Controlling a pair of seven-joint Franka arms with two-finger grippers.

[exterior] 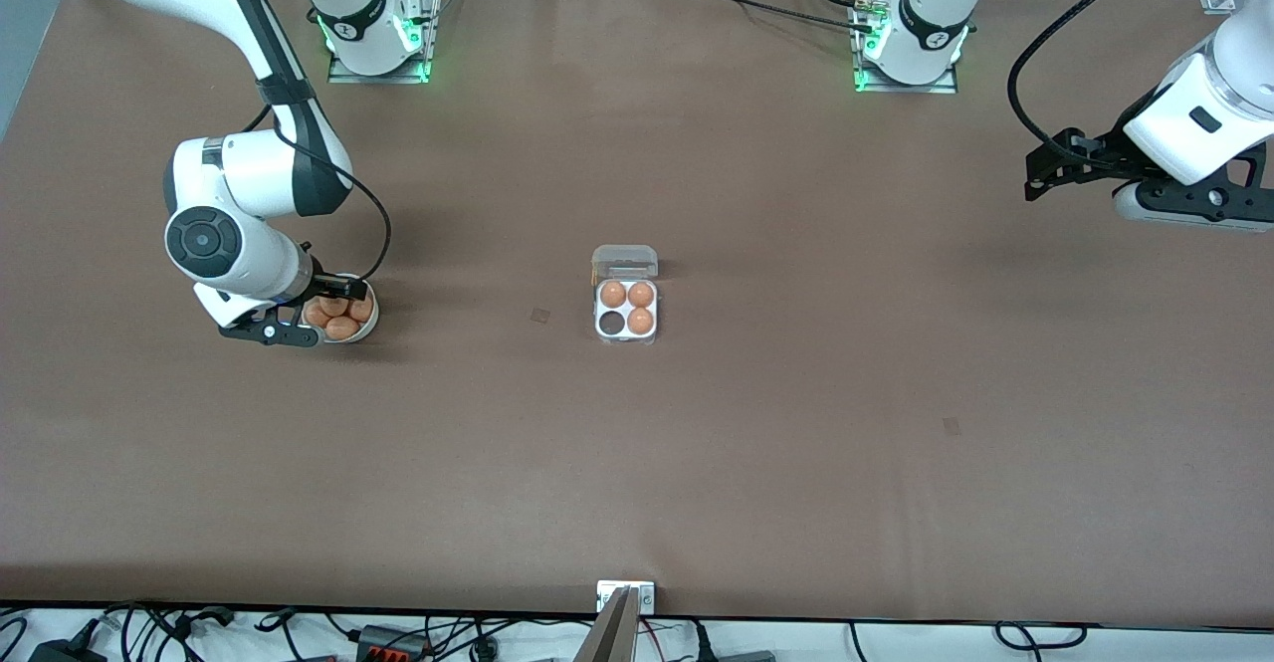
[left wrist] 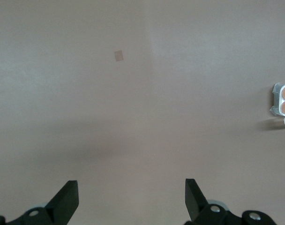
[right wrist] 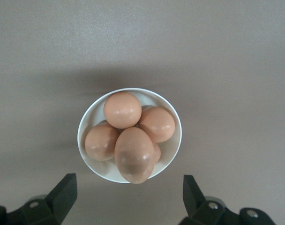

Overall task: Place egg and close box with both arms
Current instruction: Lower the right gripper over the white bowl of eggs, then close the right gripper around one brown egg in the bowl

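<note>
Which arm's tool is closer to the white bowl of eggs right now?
Right. The right tool hangs open directly over the bowl; the left tool waits open over bare table at the left arm's end.

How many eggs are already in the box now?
3 eggs sit in the box: two by the open lid, one nearer the front camera; the fourth cell is empty.

One box point(exterior: 626, 310) at frame centre: four cells, three eggs point(exterior: 613, 294), one empty cell point(exterior: 610, 323). One bowl point(right wrist: 152, 96): four eggs in plain sight, plus a sliver of a fifth point(right wrist: 156, 152). One tabletop point(exterior: 796, 443). Two arms: right arm point(exterior: 249, 184), left arm point(exterior: 1194, 124).
</note>
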